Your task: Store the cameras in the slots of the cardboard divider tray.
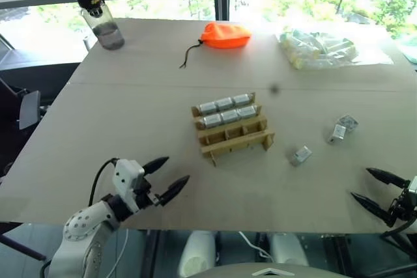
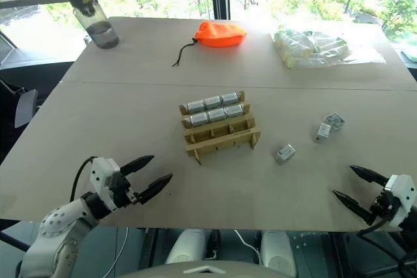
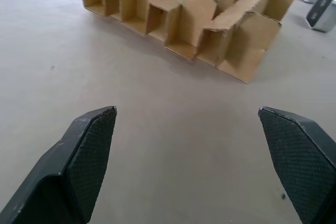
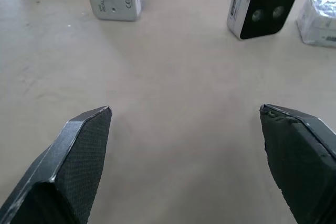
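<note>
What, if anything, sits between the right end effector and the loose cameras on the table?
Nothing visible: bare table lies between the open right end effector and the nearest loose camera.

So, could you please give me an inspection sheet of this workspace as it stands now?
Surface: pale beige tabletop, one seam across it.
Job's things: tan cardboard divider tray mid-table; six silver-grey boxy cameras fill its two far rows, the near rows are bare. Three loose cameras lie to its right, two close together.
Clutter: orange drawstring pouch, clear plastic bag of pale items, clear water bottle with black cap along the far edge.
Grippers: left gripper and right gripper at the near edge, jaws open, holding nothing.
Cables: black cable at the left wrist.
Surroundings: windows, greenery outside.
</note>
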